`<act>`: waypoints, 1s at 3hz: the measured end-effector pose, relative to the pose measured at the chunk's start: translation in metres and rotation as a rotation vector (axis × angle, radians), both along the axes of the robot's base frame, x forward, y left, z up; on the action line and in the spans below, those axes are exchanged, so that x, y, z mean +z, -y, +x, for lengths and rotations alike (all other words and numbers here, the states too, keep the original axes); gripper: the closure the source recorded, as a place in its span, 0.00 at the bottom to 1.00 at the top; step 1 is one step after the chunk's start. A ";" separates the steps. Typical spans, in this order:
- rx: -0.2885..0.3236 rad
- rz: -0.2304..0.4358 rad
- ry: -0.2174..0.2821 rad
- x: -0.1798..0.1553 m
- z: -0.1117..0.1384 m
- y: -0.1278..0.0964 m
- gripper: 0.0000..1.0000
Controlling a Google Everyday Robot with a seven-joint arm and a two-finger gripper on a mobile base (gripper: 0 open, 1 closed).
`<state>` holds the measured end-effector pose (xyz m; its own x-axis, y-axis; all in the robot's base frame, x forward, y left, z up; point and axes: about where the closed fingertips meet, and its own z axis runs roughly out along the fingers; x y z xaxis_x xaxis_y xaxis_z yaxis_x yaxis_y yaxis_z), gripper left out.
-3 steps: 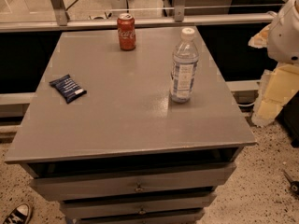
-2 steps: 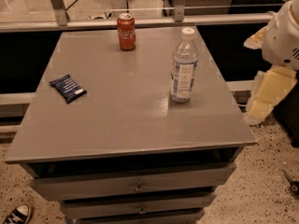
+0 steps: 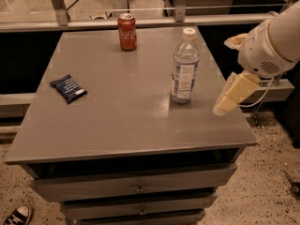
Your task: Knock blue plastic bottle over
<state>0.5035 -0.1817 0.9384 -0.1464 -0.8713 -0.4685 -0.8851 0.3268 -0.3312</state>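
Observation:
The blue plastic bottle (image 3: 185, 67) is clear, with a white cap and a white-and-blue label. It stands upright on the right half of the grey table (image 3: 126, 121). My gripper (image 3: 228, 96) hangs at the end of the white arm over the table's right edge. It is to the right of the bottle at about the height of its lower half. It is a short gap away and does not touch the bottle.
A red Coca-Cola can (image 3: 127, 31) stands upright near the table's back edge. A dark blue snack packet (image 3: 68, 88) lies on the left side. A rail and glass run behind the table. Drawers sit below the tabletop. A shoe (image 3: 16, 215) is on the floor at lower left.
My arm and gripper have moved left, from beside the table to over its right edge, closer to the bottle. The bottle, can and packet have not moved.

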 end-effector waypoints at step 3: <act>0.028 0.310 0.105 -0.033 0.066 -0.042 0.00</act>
<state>0.5693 -0.1399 0.9053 -0.0612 -0.6878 -0.7233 -0.8616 0.4023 -0.3096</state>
